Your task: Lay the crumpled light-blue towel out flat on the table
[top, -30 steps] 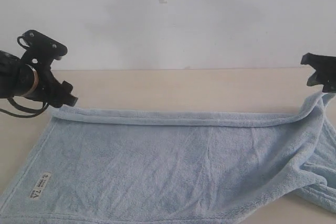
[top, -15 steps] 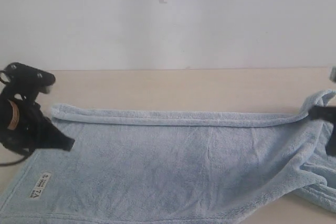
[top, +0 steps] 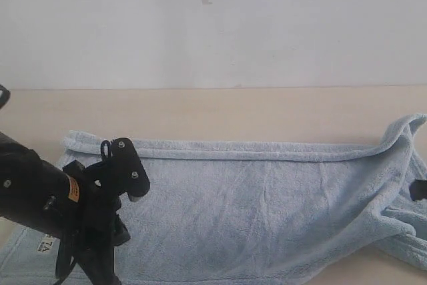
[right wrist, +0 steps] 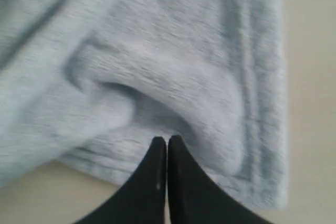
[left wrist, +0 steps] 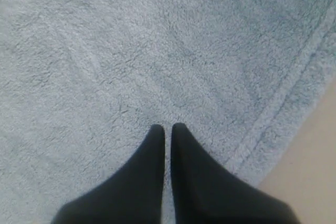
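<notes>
The light-blue towel (top: pixel 267 211) lies mostly spread on the beige table (top: pixel 220 115), with a rolled far hem and a rumpled, folded right end (top: pixel 403 218). Its white label (top: pixel 44 245) peeks out beside the left arm. My left gripper (top: pixel 101 248) hangs low over the towel's left part; in the left wrist view its fingertips (left wrist: pixel 167 127) are shut with nothing between them, over flat terry (left wrist: pixel 157 51) near a hem. My right gripper (top: pixel 418 190) shows only as a dark bit at the right edge. In the right wrist view it (right wrist: pixel 167 139) is shut, empty, over a puffed fold (right wrist: pixel 157 77).
A white-grey wall (top: pixel 213 25) rises behind the table. Bare tabletop runs along the far side of the towel and shows at the front right corner (top: pixel 360 273). The left arm's black body (top: pixel 30 198) covers the towel's front left area.
Both grippers have moved away from the far corners and dropped toward the front. The left arm swung down over the towel's left part; the right one slid almost out of view.
</notes>
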`<state>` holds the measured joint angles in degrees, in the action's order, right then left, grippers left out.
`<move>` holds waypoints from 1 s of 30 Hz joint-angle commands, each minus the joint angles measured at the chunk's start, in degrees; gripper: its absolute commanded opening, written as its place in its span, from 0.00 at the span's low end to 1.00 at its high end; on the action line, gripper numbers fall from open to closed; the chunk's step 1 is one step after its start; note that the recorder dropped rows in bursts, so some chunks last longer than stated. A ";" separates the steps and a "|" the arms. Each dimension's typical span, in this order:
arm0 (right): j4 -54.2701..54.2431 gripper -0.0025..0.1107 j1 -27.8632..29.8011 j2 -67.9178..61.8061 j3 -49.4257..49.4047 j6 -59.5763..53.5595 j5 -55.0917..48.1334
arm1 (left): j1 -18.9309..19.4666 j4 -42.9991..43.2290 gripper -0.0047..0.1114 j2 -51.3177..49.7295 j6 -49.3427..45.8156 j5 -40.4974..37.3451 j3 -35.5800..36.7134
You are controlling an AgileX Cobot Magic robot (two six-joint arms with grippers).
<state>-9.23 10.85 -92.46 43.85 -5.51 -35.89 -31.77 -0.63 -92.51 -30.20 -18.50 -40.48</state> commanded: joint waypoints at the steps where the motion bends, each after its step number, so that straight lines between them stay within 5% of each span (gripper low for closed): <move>1: 16.20 0.02 -0.01 0.03 -1.64 14.89 -1.20 | 0.67 1.73 0.08 -2.99 -1.19 4.66 0.10; 11: 15.10 0.02 -0.01 -0.10 -3.79 13.33 2.25 | 0.67 1.46 0.08 -3.64 3.74 4.23 -6.54; 30: 12.53 0.02 -0.01 -6.29 -3.79 8.04 -0.14 | 0.67 1.57 0.08 -3.64 3.51 3.71 -6.58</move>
<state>1.13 10.85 -97.99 40.17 2.12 -33.77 -31.35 0.92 -96.09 -27.02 -14.73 -46.72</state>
